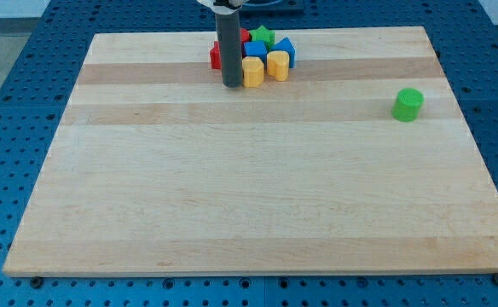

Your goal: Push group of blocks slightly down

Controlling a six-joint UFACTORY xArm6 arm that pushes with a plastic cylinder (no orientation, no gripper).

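Tip: my tip point(231, 85) rests on the desk point(232, 213) at the left front of the cluster, just beside the left yellow block point(252, 72), possibly touching it.
Gripper: none fitted, only the straight dark rod point(229, 47), so nothing is held or clamped.
Group: a tight cluster near the desk's top edge, a little left of its middle.
Front row: left yellow block and a second yellow block point(277, 65), side by side on the cluster's near edge.
Behind them: a blue block point(284, 51) on the view's right, more blue point(253, 49) partly hidden, a green block point(263, 35) at the back, and red blocks point(217, 56) largely covered by the rod.
Shapes: too crowded and small to name with confidence.
Apart: a green cylinder point(408, 104) stands alone near the desk's right edge, well away from the group.
Step, as I judge it: positioning, not yet pushing; the tip is on the near side, where a downward stroke would move away from the blocks.
Next move calls for: bringing the tip round to the cluster's far side, near the top edge, then a short stroke toward the desk's bottom edge.
Risk: an off-centre push could split the cluster.
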